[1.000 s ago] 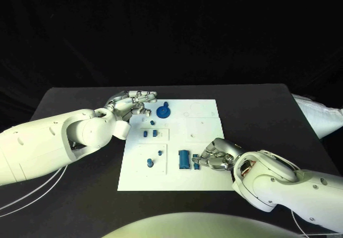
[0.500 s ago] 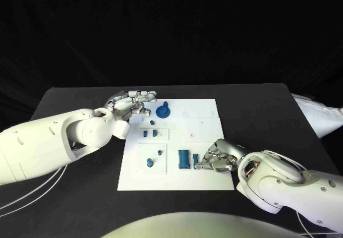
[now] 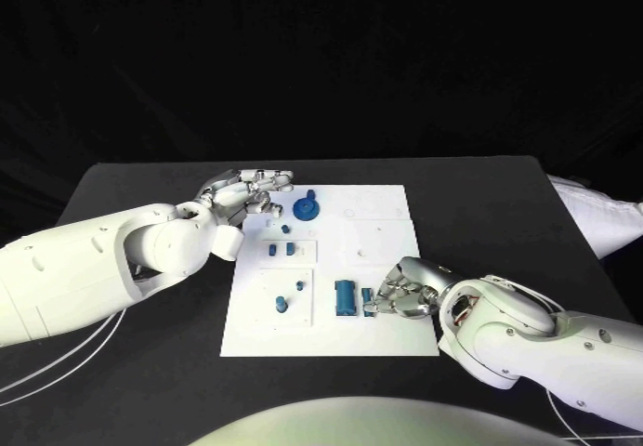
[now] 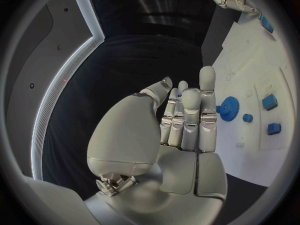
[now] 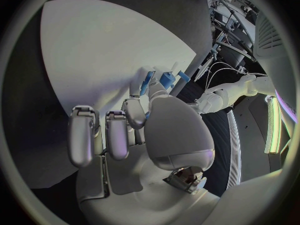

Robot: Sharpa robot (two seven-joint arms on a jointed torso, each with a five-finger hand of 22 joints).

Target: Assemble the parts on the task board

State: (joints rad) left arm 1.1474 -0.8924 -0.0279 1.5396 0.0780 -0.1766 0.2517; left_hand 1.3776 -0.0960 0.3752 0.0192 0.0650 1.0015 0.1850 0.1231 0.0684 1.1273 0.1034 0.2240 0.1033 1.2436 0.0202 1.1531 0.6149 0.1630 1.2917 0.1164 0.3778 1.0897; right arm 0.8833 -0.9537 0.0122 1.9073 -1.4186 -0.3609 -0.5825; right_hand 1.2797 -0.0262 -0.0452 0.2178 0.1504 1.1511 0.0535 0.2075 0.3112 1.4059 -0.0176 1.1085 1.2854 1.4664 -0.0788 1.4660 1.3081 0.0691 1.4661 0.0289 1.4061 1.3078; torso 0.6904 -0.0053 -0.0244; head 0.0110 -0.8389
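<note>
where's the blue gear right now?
Head view: the round blue gear sits at the far left corner of the white task board, beside the left hand.

Left hand [image 3: 248,193] hovers, fingers loosely curled (nothing held); right hand [image 3: 406,290] has fingertips pinched together.

- The right hand [image 3: 406,290] covers part of the task board [image 3: 382,334]; whether its fingertips touch the small blue piece [image 3: 367,303] beside them is unclear.
- The left hand [image 3: 245,192] hides the board's far left corner.
</note>
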